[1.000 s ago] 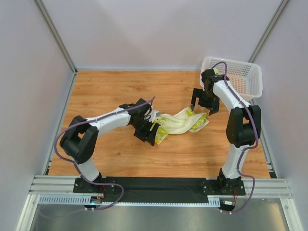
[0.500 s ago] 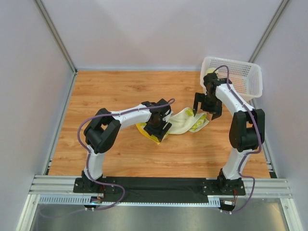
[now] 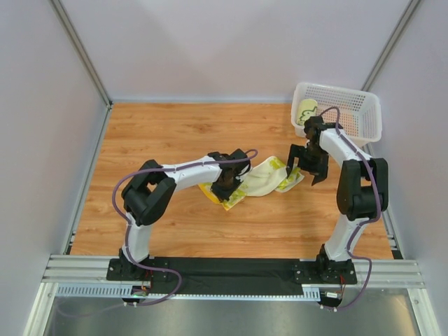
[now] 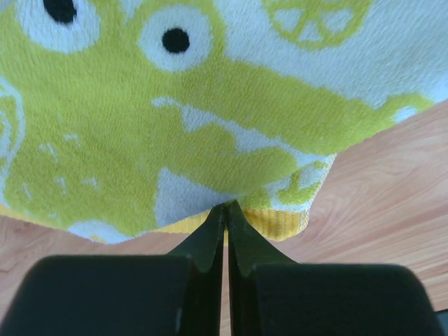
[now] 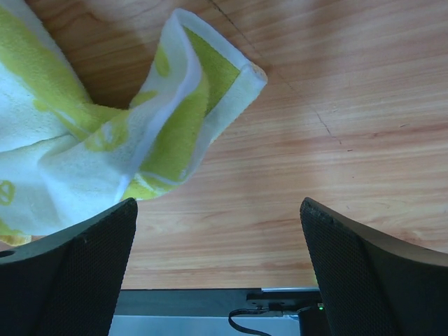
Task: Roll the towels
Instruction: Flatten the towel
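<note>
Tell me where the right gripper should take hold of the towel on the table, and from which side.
Take the towel at its folded corner, the part nearest the right gripper. That corner appears to stand up off the wooden table in a ridge, so probably come down from above, open jaws straddling it.

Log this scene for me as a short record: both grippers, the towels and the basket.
left gripper: shut, tips at the yellow-banded end of the loose towel; whether cloth is pinched is unclear
right gripper: open wide, at the loose towel's other end, gripping nothing
loose towel: crumpled and unrolled on the table, between the two grippers
basket: white, at the table's far right corner
second towel: inside the basket, seemingly rolled
</note>
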Available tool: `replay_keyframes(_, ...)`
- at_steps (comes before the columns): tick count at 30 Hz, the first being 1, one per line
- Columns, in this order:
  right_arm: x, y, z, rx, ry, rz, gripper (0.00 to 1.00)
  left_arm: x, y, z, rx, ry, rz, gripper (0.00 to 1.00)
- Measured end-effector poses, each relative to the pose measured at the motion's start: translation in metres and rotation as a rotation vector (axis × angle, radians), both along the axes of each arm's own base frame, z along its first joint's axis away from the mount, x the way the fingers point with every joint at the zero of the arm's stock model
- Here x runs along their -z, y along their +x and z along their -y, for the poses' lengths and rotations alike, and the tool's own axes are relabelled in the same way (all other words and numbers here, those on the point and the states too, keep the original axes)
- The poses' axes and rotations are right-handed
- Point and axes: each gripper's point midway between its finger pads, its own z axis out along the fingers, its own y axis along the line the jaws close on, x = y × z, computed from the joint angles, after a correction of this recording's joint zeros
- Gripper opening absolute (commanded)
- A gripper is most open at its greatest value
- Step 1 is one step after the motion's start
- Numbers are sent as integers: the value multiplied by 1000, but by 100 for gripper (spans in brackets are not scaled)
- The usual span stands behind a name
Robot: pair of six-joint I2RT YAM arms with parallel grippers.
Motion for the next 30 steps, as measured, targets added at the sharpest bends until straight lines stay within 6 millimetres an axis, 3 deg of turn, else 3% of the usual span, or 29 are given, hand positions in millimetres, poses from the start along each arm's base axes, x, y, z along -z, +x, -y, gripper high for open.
replay_keyframes(5,16,-9,4,56,54,-30,93,-1,-16,-29,-9,56,-7,0)
replay_keyframes(12,25,-1,25,178,117,-4,77,-20,-32,-66,-47,74,-3,0)
replay_keyframes(22,35,6,22,196,133,30,61,-16,-36,-72,-53,86,-13,0)
replay_keyframes(30,51,-5,14,192,143,-2,38,-16,-36,-72,-56,85,-17,0)
